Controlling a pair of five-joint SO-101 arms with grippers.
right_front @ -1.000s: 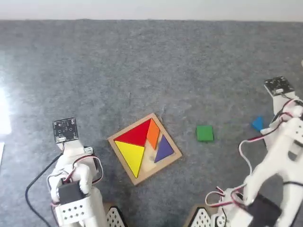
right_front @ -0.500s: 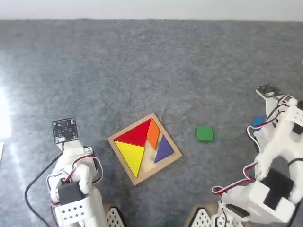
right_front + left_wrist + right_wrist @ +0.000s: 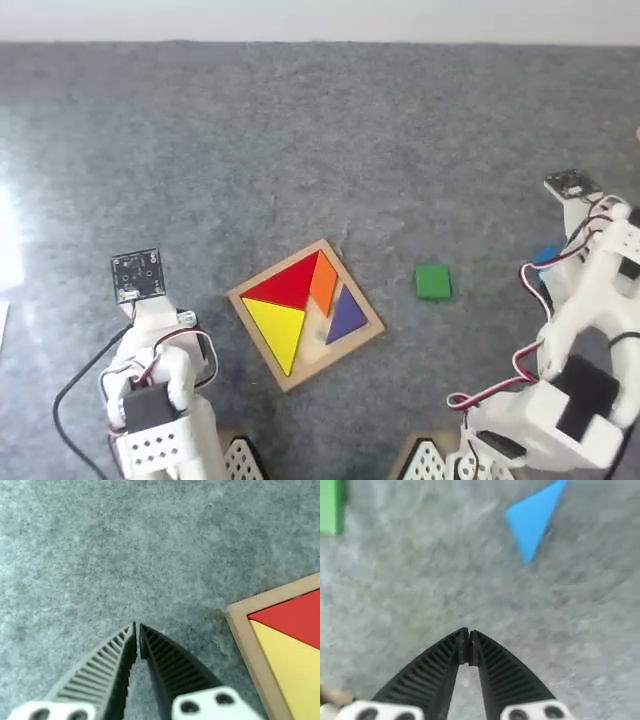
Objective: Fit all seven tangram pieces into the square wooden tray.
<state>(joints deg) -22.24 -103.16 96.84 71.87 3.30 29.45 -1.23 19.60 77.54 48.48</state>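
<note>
- Four flat coloured pieces lie in the square wooden tray (image 3: 320, 346): a red triangle (image 3: 285, 285), a yellow triangle (image 3: 278, 332), an orange slanted piece (image 3: 323, 283) and a purple triangle (image 3: 346, 316). Pale bare wood shows between the yellow and the purple.
- From above, a green square (image 3: 433, 282) sits on the fuzzy grey carpet (image 3: 300, 130), well apart from the tray. A blue triangle (image 3: 545, 256) lies farther out, half hidden behind the right arm's cables.
- The right wrist view shows the blue triangle almost whole. The right gripper (image 3: 468, 631), with ribbed black fingers, is pressed together and empty over carpet near it.
- The left gripper (image 3: 136, 626) is also pressed together and empty, near the tray's corner.
- Compared with a second ago, the right arm has swung and now covers more of the blue triangle. The left arm and all the pieces are unchanged.
</note>
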